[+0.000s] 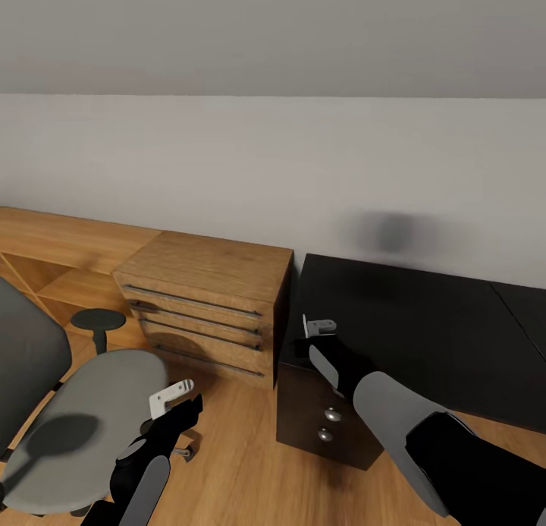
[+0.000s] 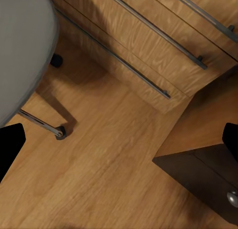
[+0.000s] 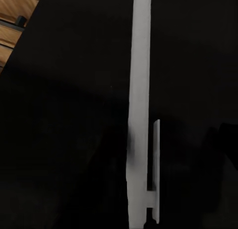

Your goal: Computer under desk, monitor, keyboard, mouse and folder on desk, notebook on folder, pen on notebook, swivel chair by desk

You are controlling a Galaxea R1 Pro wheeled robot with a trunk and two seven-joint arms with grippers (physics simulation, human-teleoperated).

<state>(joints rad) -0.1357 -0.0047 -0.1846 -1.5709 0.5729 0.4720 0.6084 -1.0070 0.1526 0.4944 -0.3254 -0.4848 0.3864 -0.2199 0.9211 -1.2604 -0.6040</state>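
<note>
Surface: the desk [image 1: 425, 336], black and glossy, stands against the pale wall [image 1: 273, 177] at the right of the head view; its near-left corner lies just under the right gripper [image 1: 320, 328].
Drawer unit: black, under the surface's left end, two round silver knobs [image 1: 332, 414] on its front; one knob also shows in the left wrist view [image 2: 233, 198].
Swivel chair: the swivel chair [image 1: 83, 427], grey seat and back, stands at the lower left of the head view, apart from the surface; a metal leg ending in a caster [image 2: 60, 133] rests on the floor.
Wooden chest: the light chest [image 1: 208, 306] with long bar handles stands between chair and surface, its right side close beside the drawer unit with a narrow dark gap.
Open room: a strip of wooden floor [image 2: 109, 174] lies open between chair, chest and drawer unit.
Left gripper: the left gripper [image 1: 173, 397] hangs beside the seat's right edge, above the floor; its jaws stand wide apart at opposite edges of the left wrist view and hold nothing.
Right gripper: over the surface's corner; how far its jaws are parted I cannot tell; in the right wrist view a pale upright strip [image 3: 140, 115] crosses the dark top.
Room: low wooden shelving [image 1: 53, 268] runs along the wall at left.
</note>
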